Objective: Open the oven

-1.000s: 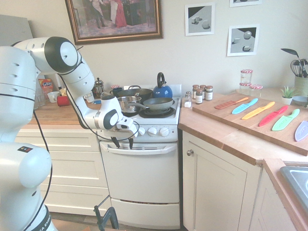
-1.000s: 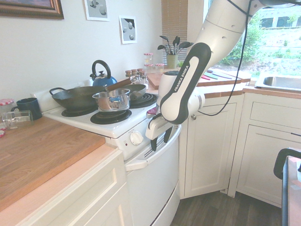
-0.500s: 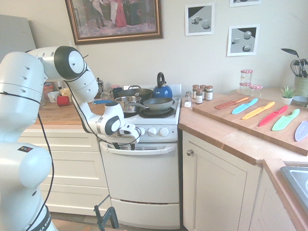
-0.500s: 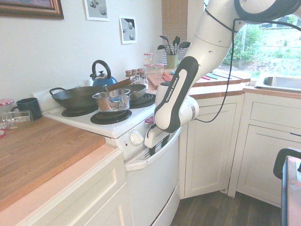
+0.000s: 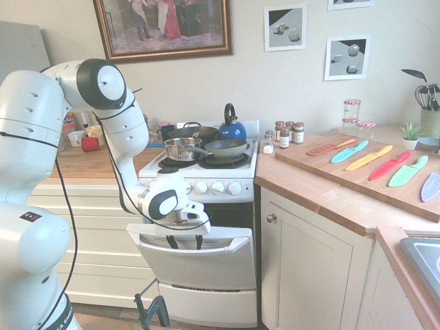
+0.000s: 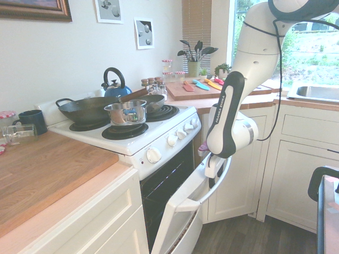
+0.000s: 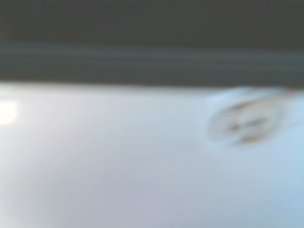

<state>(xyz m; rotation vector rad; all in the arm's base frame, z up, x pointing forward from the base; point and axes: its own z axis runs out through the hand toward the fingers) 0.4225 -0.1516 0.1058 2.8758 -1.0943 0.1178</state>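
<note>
The white oven (image 5: 216,187) (image 6: 159,145) stands between cream cabinets, with its wide door (image 5: 206,265) (image 6: 183,222) tilted partly open and the dark cavity (image 6: 164,185) showing above it. My gripper (image 5: 184,240) (image 6: 213,179) is at the door's bar handle (image 5: 227,237) (image 6: 214,189), near its middle. Its two dark fingers point down behind the bar, spread apart and open, hooked on it rather than clamped. The wrist view is a blur of the white oven door (image 7: 142,166) under a dark band.
A steel pot (image 5: 181,147), a frying pan (image 5: 225,147), a wok (image 6: 87,108) and a blue kettle (image 5: 232,128) sit on the burners. A cream cabinet (image 5: 309,275) adjoins the oven's right side and drawers (image 5: 96,240) its left. A board with coloured knives (image 5: 375,161) lies on the counter.
The oven door was shut a second ago and now leans open. My gripper went to the handle, then moved down and away from the oven with the bar.
</note>
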